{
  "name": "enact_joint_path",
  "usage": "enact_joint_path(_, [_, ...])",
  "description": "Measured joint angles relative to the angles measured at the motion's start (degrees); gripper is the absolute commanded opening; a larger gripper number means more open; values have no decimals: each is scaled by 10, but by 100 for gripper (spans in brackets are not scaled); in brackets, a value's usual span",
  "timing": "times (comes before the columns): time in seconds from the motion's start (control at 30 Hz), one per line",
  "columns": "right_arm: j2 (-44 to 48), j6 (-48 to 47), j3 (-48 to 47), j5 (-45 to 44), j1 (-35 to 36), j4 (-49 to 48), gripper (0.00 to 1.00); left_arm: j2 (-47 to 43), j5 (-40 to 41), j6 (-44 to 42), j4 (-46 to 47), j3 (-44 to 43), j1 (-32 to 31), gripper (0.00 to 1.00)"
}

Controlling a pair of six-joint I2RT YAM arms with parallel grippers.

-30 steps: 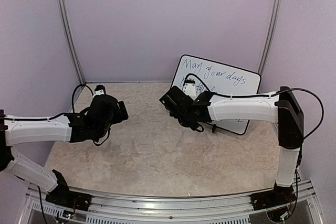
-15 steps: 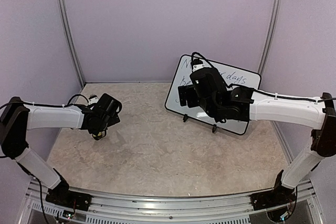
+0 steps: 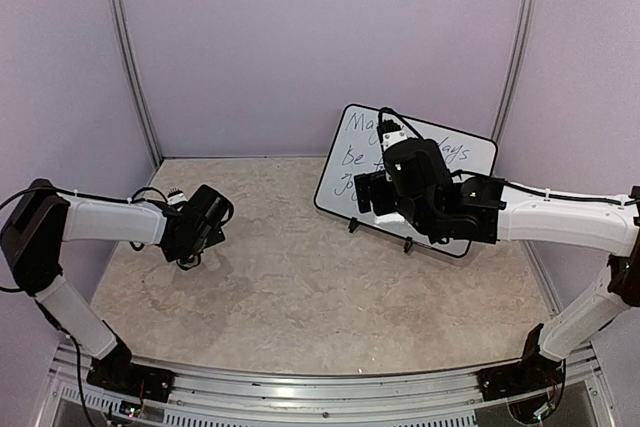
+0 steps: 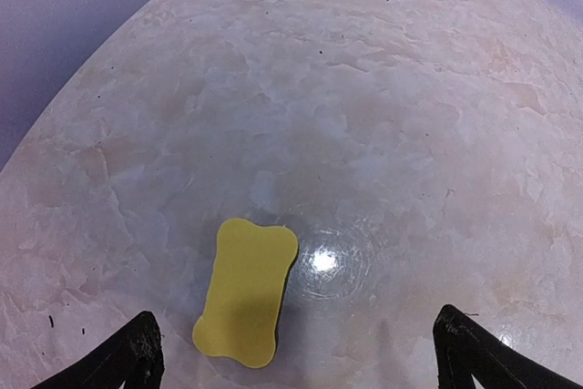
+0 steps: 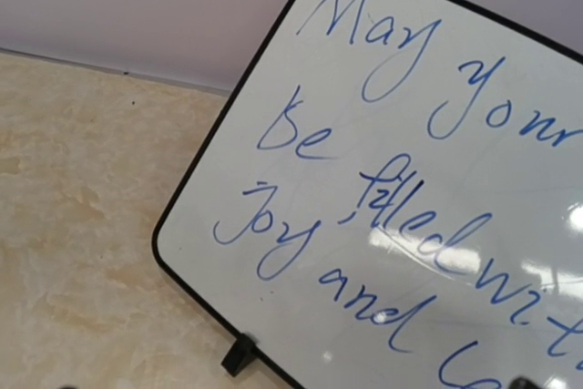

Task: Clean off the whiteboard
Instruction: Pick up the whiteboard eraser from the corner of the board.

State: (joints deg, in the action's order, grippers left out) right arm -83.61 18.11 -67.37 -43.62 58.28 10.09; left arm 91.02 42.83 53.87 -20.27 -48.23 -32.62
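Note:
The whiteboard [image 3: 347,159] leans on small black feet at the back right, against the wall. Blue cursive writing covers the whiteboard [image 5: 392,179] in the right wrist view. My right gripper [image 3: 372,193] hovers open in front of the board's lower left part; only slivers of its fingertips show at that view's bottom edge. My left gripper [image 4: 301,362] points down at the table on the left, open wide. A yellow bone-shaped sponge [image 4: 246,293] lies flat on the table below it, nearer the left finger [image 4: 137,357] and apart from both fingers. The top view hides the sponge under my left gripper [image 3: 190,252].
Purple walls close in the marble-patterned table [image 3: 300,287] on three sides, with metal posts [image 3: 130,57] in the back corners. A black foot [image 5: 239,354] of the board stands on the table near its lower left corner.
My right arm has swung rightward and risen, so its gripper now faces the board's lower left. My left gripper has pulled back left and dropped toward the table.

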Motion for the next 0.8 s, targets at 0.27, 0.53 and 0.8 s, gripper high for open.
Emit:
enact_joint_path(0.27, [1,8,6,1,0,5,99,-3,-2,-7,3,7,22,99])
enact_joint_path(0.53, [1,10,9,2,0,9,99,-3,-63,-45,40,31,53,99])
enact_joint_path(0.8, [-1,-4,9,16,0,7,99,-10,-132,-94,17,27,101,99])
